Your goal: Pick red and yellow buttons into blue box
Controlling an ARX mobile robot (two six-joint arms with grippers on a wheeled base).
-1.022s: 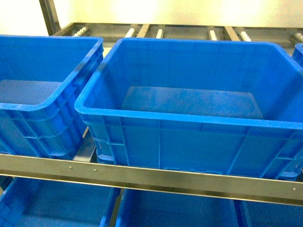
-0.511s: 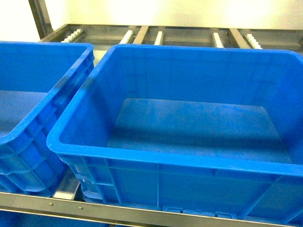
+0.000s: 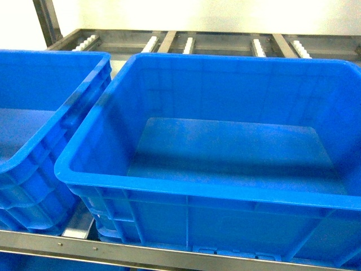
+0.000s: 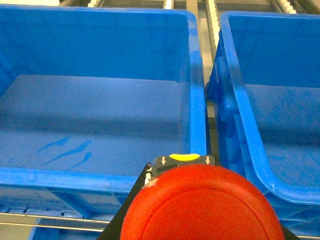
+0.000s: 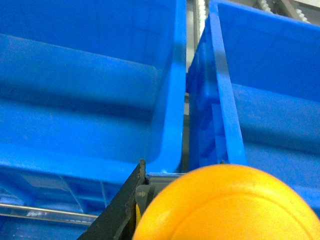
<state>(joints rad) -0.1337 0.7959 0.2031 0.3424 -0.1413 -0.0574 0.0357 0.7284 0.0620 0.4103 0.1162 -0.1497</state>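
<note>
A red button (image 4: 200,205) fills the near edge of the left wrist view, gripped between the left gripper's (image 4: 200,220) dark fingers (image 4: 142,182), near the front rim of a blue crate. A yellow button (image 5: 225,205) sits likewise in the right gripper (image 5: 220,215), finger (image 5: 122,200) beside it. In the head view the blue box (image 3: 169,189) stands on a metal roller rack (image 3: 169,40), another blue crate (image 3: 34,164) to its left.

left gripper (image 4: 200,220) clamped on red button (image 4: 200,205), right gripper (image 5: 220,210) clamped on yellow button (image 5: 225,205), neither arm visible in head view
</note>
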